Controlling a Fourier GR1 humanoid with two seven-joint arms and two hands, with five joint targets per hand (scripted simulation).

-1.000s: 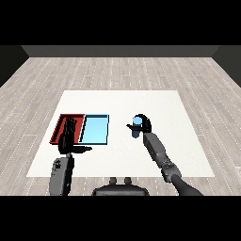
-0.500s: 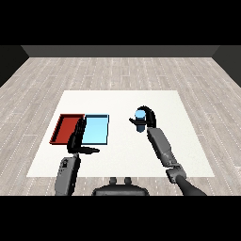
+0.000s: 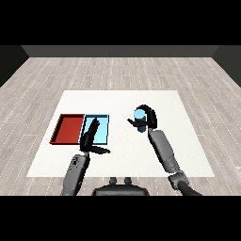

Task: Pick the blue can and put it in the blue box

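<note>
The blue can (image 3: 139, 119) is held up off the white table (image 3: 122, 101) right of the middle. My right hand (image 3: 148, 119) holds it with its fingers and thumb curled round the can. The light blue tray (image 3: 102, 129) lies at the left next to the red tray (image 3: 67, 129). My left hand (image 3: 91, 136) hovers over the near part of the light blue tray with its fingers straight and its thumb sticking out to the right, holding nothing.
The two trays sit side by side on the table's left half. Wooden floor (image 3: 120, 70) surrounds the table on all sides.
The left hand has moved right over the blue tray. The right hand has lifted the can. The view has not shifted.
</note>
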